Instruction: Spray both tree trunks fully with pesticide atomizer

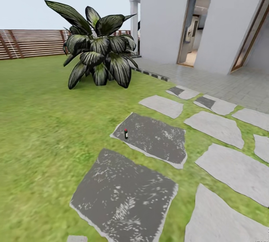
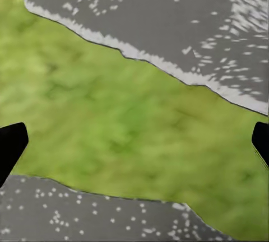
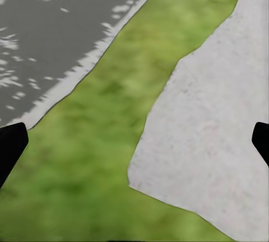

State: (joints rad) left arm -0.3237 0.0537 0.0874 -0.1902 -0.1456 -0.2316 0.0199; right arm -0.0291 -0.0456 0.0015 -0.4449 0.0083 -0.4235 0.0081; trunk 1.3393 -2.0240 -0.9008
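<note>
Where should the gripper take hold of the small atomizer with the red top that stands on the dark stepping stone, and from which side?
The pesticide atomizer stands upright near the left edge of a dark stepping stone, red cap on top. Probably best: grip the dark body below the cap, coming from the near side with fingers level. The stone around it is bare, so nothing blocks the approach.

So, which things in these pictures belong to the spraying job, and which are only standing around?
For the job:
- pesticide atomizer, upright on a dark paving stone
- lawn
- leafy bush

Not needed:
- fence
- pale paving stones
- house wall with open doorway
</note>
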